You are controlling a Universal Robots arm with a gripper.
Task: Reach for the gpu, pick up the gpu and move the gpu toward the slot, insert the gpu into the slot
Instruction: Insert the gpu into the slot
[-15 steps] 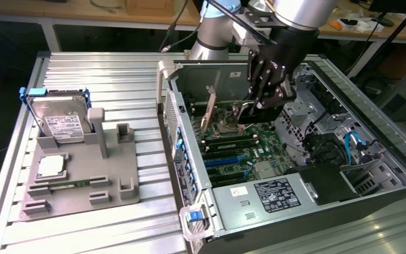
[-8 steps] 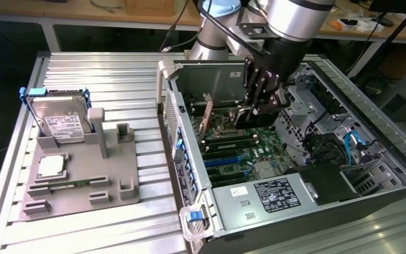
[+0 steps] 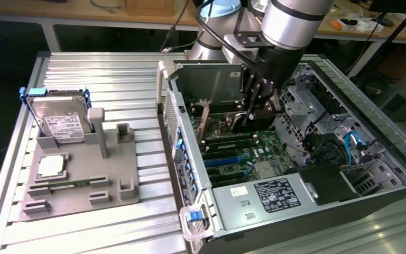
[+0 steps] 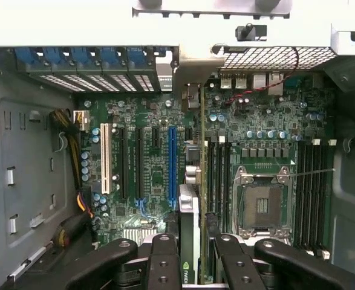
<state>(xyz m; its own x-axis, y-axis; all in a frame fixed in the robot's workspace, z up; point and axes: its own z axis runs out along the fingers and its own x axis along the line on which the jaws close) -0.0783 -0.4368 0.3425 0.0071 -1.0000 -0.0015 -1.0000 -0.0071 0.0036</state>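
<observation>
The black two-fingered gripper point(image 4: 193, 261) pinches the thin, flat, dark gpu card point(image 4: 189, 211) edge-on. It hangs just beside the long blue plastic slot point(image 4: 172, 163), toward the square metal-framed processor socket point(image 4: 262, 205), their long axes parallel.

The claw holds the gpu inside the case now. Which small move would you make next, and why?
Probably a slight sideways shift away from the processor socket, before any lowering. The claw is shut on the gpu, held edge-on, and the card's edge seems to lie beside the blue slot, not over its groove.
</observation>
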